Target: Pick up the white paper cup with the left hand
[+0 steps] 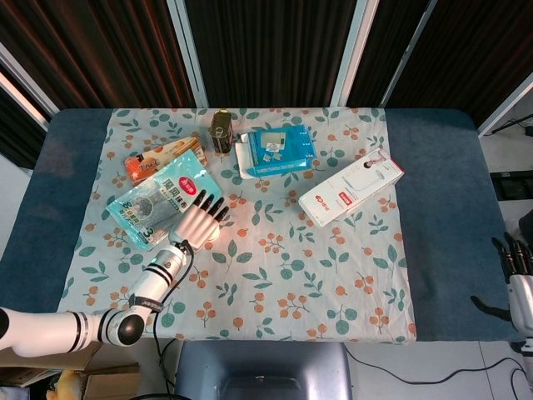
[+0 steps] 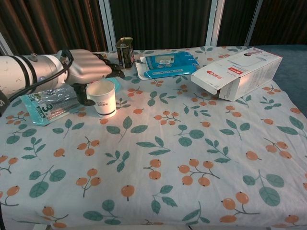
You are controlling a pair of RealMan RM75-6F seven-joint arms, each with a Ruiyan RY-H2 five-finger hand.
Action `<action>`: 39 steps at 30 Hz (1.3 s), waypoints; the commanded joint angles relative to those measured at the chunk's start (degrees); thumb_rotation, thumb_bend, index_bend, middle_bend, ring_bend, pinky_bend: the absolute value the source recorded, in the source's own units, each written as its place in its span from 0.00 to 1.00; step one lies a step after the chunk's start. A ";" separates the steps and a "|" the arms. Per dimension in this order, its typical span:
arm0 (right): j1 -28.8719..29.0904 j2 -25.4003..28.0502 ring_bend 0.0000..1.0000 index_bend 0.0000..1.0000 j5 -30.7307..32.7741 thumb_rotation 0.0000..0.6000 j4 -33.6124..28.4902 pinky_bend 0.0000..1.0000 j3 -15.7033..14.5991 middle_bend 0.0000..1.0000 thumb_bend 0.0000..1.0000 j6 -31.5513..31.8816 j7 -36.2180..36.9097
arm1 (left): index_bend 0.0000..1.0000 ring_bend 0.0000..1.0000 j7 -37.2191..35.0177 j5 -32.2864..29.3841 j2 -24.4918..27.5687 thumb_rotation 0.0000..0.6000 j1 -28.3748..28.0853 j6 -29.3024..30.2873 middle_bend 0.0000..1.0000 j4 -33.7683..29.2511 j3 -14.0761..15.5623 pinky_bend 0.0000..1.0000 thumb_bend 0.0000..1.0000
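**Left hand over the cup, no grasp seen**

The cup (image 2: 102, 98) is a small white paper cup with a dark band near its base and small dark print on its side. It stands upright, mouth open, on the flowered cloth (image 2: 192, 158) toward the table's left side, just beside the teal pack of cloths. In the head view it is almost wholly hidden under the hand.

The left hand (image 2: 88, 72) hovers over the cup's rim and far side, palm down, its dark fingertips (image 2: 115, 73) reaching past the rim toward the tin (image 2: 125, 51). The thumb (image 2: 82, 96) hangs down on the cup's left side, very near the wall. Whether it touches cannot be told. The fingers are apart and not wrapped around the cup, which sits flat on the cloth.

The right hand (image 1: 516, 275) shows only at the right edge of the head view, off the table, fingers pointing up; it is open.

Behind the cup lie a blue wipes pack (image 2: 168, 63) and a white box (image 2: 237, 73), well apart from it.
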 commanded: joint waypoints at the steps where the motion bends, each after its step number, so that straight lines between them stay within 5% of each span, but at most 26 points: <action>1: 0.06 -0.05 0.00 0.00 0.10 1.00 0.08 0.00 0.01 0.00 0.11 -0.17 0.01 | 0.00 0.00 1.41 -1.44 -0.96 1.00 -1.15 0.62 0.00 1.00 1.04 0.00 0.29; 17: 0.28 0.06 0.00 0.00 0.74 1.00 0.27 0.00 0.00 0.00 0.11 -1.34 0.32 | 0.00 0.00 2.05 -0.37 -3.04 1.00 -2.73 2.57 0.01 3.57 4.23 0.00 0.35; 29: 0.48 0.48 0.00 0.00 1.38 1.00 0.06 0.00 -0.10 0.00 0.11 -2.47 0.23 | 0.26 0.00 -2.19 3.72 -4.74 1.00 -1.46 2.25 0.16 6.44 4.67 0.00 0.42; 39: 0.49 0.57 0.00 0.00 1.51 1.00 0.06 0.00 -0.07 0.00 0.11 -2.56 0.29 | 0.30 0.00 -3.69 5.02 -4.29 1.00 -0.88 2.71 0.17 6.02 4.27 0.00 0.44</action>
